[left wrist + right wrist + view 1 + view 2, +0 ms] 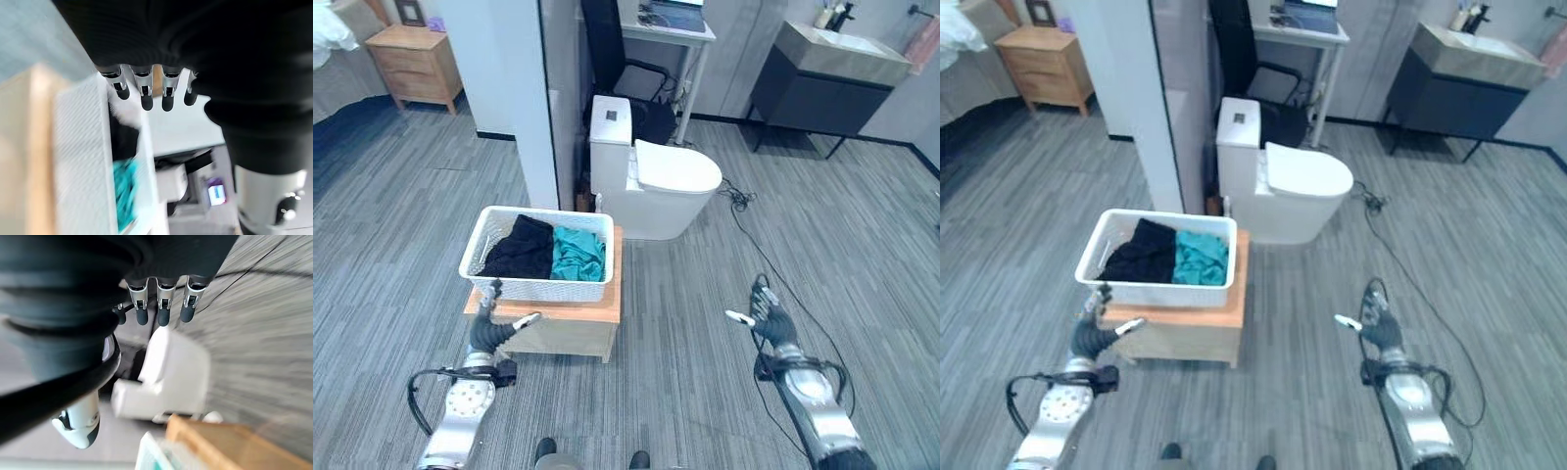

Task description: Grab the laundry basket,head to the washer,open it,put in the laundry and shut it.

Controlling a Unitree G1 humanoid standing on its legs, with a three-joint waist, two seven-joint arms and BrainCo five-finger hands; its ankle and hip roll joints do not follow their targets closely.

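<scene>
Basket (536, 278) on wood table (570, 323), grey plank floor (862, 255), toilet (656, 186) nr

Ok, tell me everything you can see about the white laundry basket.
The laundry basket is white, rectangular and open-topped, with perforated plastic-looking walls and a smooth rim. It sits upright on a low wooden stand, in front of a white toilet. Inside lie a black garment on the robot's left and a teal garment beside it. The left hand hangs open just before its near left corner, not gripping it; the right hand is open, well off to the right.
</scene>
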